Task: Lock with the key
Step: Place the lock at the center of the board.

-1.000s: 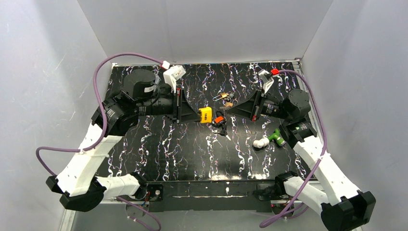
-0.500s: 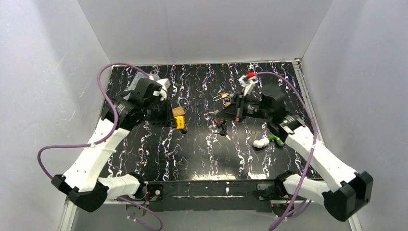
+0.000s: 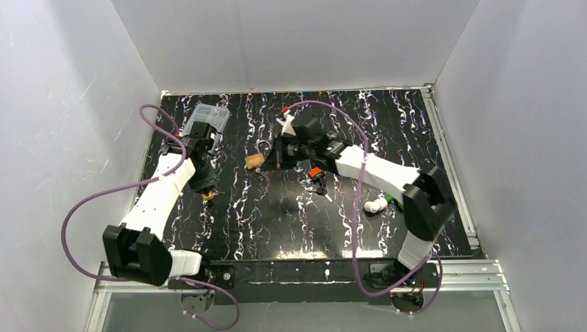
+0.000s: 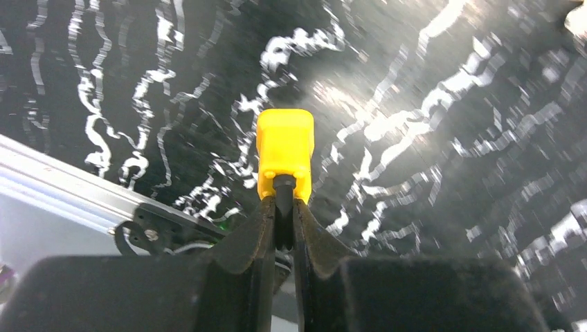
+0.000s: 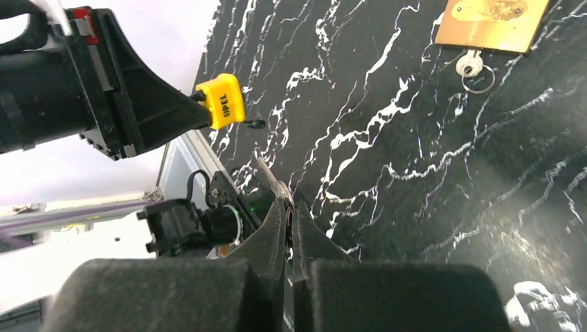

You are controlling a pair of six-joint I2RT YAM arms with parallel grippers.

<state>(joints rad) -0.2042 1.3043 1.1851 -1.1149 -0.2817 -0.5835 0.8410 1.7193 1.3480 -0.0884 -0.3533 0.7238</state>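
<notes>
My left gripper point(image 4: 284, 202) is shut on the black shackle of the yellow padlock point(image 4: 284, 149). It holds the padlock low over the left side of the table point(image 3: 228, 214). From above, only a bit of yellow point(image 3: 208, 196) shows under the left gripper point(image 3: 206, 188). My right gripper point(image 5: 289, 206) is shut on a thin metal key point(image 5: 274, 181), whose blade sticks out past the fingertips. The right gripper point(image 3: 270, 160) reaches left across the table's middle. In the right wrist view, the yellow padlock point(image 5: 221, 101) hangs ahead and to the left of the key, well apart from it.
A brass padlock point(image 3: 254, 160) with a ringed key point(image 5: 471, 66) lies just ahead of the right gripper. An orange-and-black item point(image 3: 315, 173) lies mid-table, and a white fitting point(image 3: 376, 205) and a green piece point(image 3: 395, 199) lie to the right. An aluminium rail point(image 4: 69, 181) edges the table.
Both arms have swung left. The left gripper carried the yellow padlock from mid-table to the left side. The right gripper crossed from the right half to past the centre.
</notes>
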